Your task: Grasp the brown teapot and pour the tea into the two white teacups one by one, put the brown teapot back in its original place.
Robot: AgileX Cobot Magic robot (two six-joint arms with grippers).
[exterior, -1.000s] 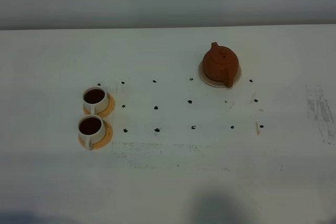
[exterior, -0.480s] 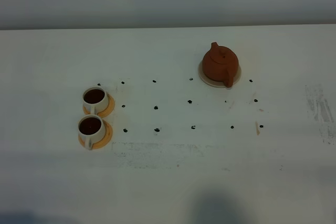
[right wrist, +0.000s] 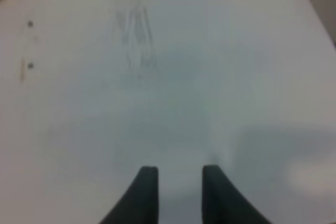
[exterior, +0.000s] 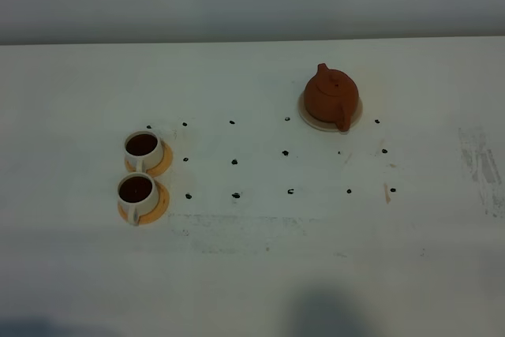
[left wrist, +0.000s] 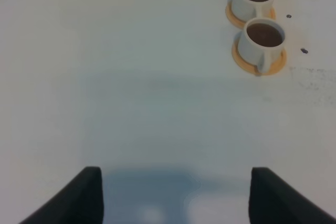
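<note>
Tea fills both white teacups (exterior: 139, 167), brown teapot (exterior: 331, 97) apparently home; left gripper (left wrist: 176, 195) spread, right gripper (right wrist: 180, 192) narrowly parted, empty.

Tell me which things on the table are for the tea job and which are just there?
For the job: brown teapot; beige coaster under it; two white teacups.

Just there: orange saucers; black dots on the table.

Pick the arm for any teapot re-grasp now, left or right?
Right, probably. The brown teapot sits on its coaster on the right side; both teacups are full, so little seems left.
</note>
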